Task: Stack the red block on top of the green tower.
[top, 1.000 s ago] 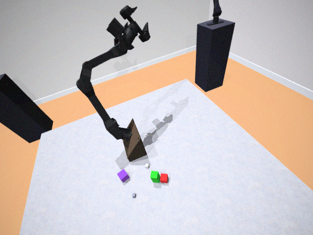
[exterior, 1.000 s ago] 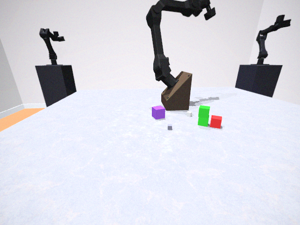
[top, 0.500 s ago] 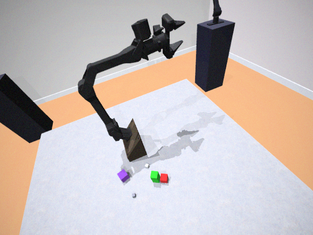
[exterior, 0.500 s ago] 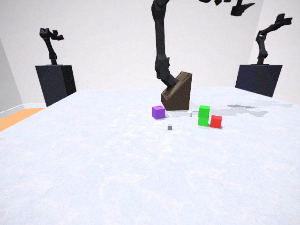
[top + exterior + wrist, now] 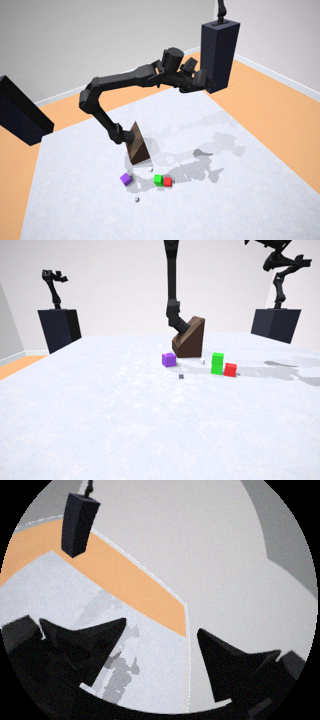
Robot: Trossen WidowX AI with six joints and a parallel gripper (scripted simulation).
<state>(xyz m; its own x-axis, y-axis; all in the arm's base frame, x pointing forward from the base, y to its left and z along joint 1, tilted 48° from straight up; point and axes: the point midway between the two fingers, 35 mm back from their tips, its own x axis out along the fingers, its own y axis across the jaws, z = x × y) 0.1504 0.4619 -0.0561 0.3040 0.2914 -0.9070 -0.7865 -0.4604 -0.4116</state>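
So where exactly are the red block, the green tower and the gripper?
red block (image 5: 230,369), exterior view, on its front face.
green tower (image 5: 217,363), exterior view, where its two blocks meet.
gripper (image 5: 162,646), wrist view, the open gap between its two dark fingers.

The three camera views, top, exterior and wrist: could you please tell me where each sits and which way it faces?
Top: high, angled down at the table; whole arm shows.
Exterior: low at the table's edge, facing the arm's base; lower arm shows.
Wrist: on the gripper, open, facing the table's far edge.
Top and exterior share the red block beside the green tower.
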